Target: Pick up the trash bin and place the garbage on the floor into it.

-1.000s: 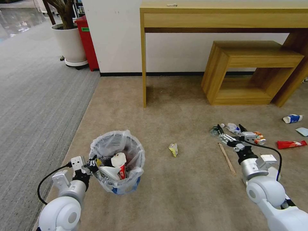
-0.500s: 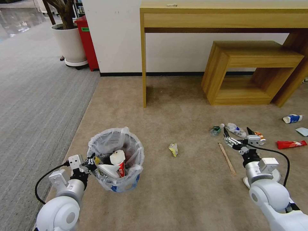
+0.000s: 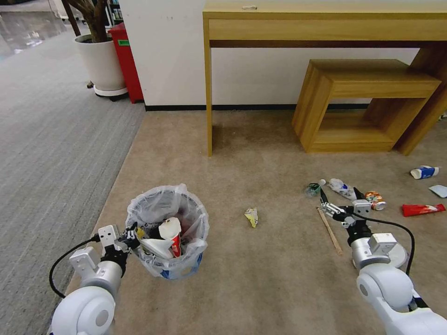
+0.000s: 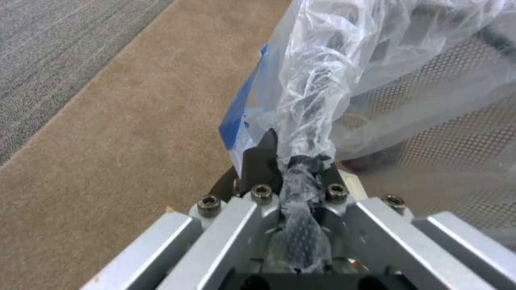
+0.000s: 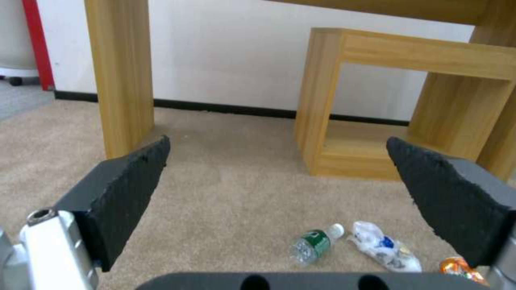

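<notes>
Head cam sits up high and looks forward and down over the tan floor [image 3: 260, 260], with both arms poking in from the bottom corners. Left wrist cam is jammed right up against the trash bin [image 4: 376, 80], looking along its own fingers [image 4: 263, 157] with carpet off to one side. Right wrist cam rides low near the carpet, facing the wall and the wooden stool [image 5: 398, 100]. Head and right wrist views share that stool [image 3: 368, 102] and the clear bottle [image 5: 314, 243].
</notes>
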